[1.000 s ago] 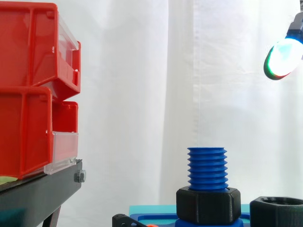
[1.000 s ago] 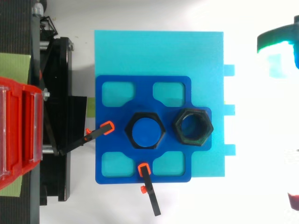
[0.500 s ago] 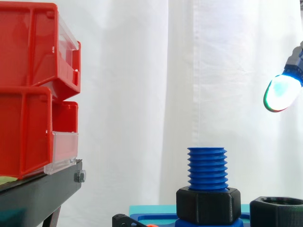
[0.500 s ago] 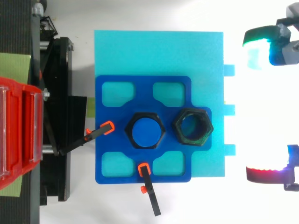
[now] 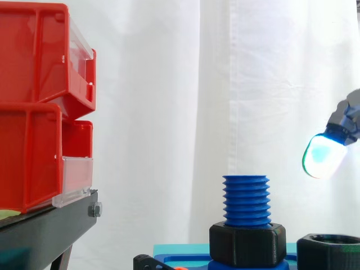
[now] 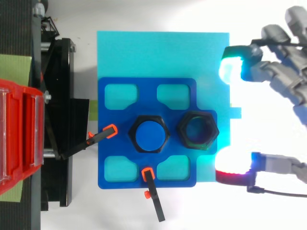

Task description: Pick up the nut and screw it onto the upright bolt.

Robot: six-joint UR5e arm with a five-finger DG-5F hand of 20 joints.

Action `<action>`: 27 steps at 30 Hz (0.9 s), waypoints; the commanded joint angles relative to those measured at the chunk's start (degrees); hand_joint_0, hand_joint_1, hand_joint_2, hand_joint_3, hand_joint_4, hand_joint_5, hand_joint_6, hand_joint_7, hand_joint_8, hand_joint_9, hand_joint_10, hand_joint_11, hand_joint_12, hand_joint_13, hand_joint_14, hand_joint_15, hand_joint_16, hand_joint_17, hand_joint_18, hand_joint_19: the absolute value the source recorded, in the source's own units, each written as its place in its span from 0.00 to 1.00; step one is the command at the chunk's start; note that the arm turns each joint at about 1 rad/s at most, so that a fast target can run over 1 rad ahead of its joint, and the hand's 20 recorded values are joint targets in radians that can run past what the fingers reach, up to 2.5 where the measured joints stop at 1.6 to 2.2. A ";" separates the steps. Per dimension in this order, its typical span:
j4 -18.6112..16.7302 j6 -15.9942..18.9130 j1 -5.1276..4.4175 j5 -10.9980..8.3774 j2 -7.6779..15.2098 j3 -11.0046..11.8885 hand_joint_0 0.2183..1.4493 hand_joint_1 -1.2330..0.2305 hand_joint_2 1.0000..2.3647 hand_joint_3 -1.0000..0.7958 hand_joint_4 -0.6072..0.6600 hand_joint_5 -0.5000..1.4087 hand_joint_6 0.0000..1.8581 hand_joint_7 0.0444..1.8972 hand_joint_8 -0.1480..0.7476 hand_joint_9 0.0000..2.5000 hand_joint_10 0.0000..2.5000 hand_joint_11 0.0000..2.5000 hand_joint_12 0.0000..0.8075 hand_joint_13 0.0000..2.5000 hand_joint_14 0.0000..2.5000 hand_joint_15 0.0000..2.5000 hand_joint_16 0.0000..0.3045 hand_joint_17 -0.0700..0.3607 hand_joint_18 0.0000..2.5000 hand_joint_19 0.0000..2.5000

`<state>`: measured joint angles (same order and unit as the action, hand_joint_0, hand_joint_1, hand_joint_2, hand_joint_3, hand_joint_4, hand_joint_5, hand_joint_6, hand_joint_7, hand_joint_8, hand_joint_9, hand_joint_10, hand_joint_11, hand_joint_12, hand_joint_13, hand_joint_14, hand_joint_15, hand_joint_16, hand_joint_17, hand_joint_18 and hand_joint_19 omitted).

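Note:
A blue threaded bolt [image 5: 246,201] stands upright on the dark blue fixture [image 6: 115,139], with a black hex nut [image 5: 247,243] round its base. In the top view the bolt's round top [image 6: 149,134] sits inside that nut. A second, loose black nut [image 6: 197,131] lies just right of the bolt, also at the bottom right of the side view [image 5: 329,252]. My hand [image 6: 283,86] comes in from the right, above and to the right of the loose nut. Its fingers are spread and straight, holding nothing. One glowing fingertip [image 5: 324,156] hangs above the loose nut.
The fixture lies on a cyan plate [image 6: 163,52] and is held by two orange-tipped clamps [image 6: 109,131]. Red bins [image 5: 39,107] stand on a black stand [image 5: 50,230] at the left. A white curtain hangs behind.
My hand has come down and moved left toward the loose nut. Its fingertips now reach over the cyan plate's right edge in the top view.

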<state>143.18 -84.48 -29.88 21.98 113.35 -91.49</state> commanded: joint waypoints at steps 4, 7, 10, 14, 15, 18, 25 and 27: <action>-6.25 -1.74 -1.32 -1.15 2.75 0.00 0.12 0.41 0.00 0.28 0.65 0.12 0.27 0.39 0.50 0.07 0.00 0.00 0.53 0.00 0.00 0.00 0.24 0.54 0.00 0.00; -8.53 -1.39 -1.84 -2.47 4.42 0.09 0.12 0.41 0.00 0.28 0.65 0.12 0.27 0.39 0.50 0.07 0.00 0.00 0.53 0.00 0.00 0.00 0.24 0.54 0.00 0.00; -9.41 -1.39 -2.28 -3.53 5.21 0.09 0.12 0.41 0.00 0.28 0.65 0.12 0.27 0.39 0.50 0.07 0.00 0.00 0.53 0.00 0.00 0.00 0.24 0.54 0.00 0.00; -11.17 -1.92 -3.07 -4.23 5.30 0.09 0.12 0.41 0.00 0.28 0.65 0.12 0.27 0.39 0.50 0.07 0.00 0.00 0.53 0.00 0.00 0.00 0.24 0.54 0.00 0.00; -11.17 -2.00 -3.07 -4.14 5.30 0.09 0.12 0.41 0.00 0.28 0.65 0.12 0.27 0.39 0.50 0.07 0.00 0.00 0.53 0.00 0.00 0.00 0.24 0.54 0.00 0.00; -11.08 -2.62 -3.43 -4.40 5.30 0.09 0.11 0.42 0.00 0.28 0.63 0.11 0.27 0.40 0.49 0.05 0.00 0.00 0.53 0.00 0.00 0.00 0.23 0.54 0.00 0.00; -10.99 -2.97 -3.51 -4.58 6.80 0.09 0.11 0.41 0.00 0.28 0.63 0.11 0.27 0.39 0.47 0.03 0.00 0.00 0.53 0.00 0.00 0.00 0.24 0.54 0.00 0.00; -11.34 -2.35 -3.51 -4.76 7.32 0.09 0.11 0.41 0.00 0.28 0.63 0.11 0.27 0.39 0.47 0.03 0.00 0.00 0.53 0.00 0.00 0.00 0.24 0.54 0.00 0.00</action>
<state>132.13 -87.41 -33.38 17.34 119.99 -91.41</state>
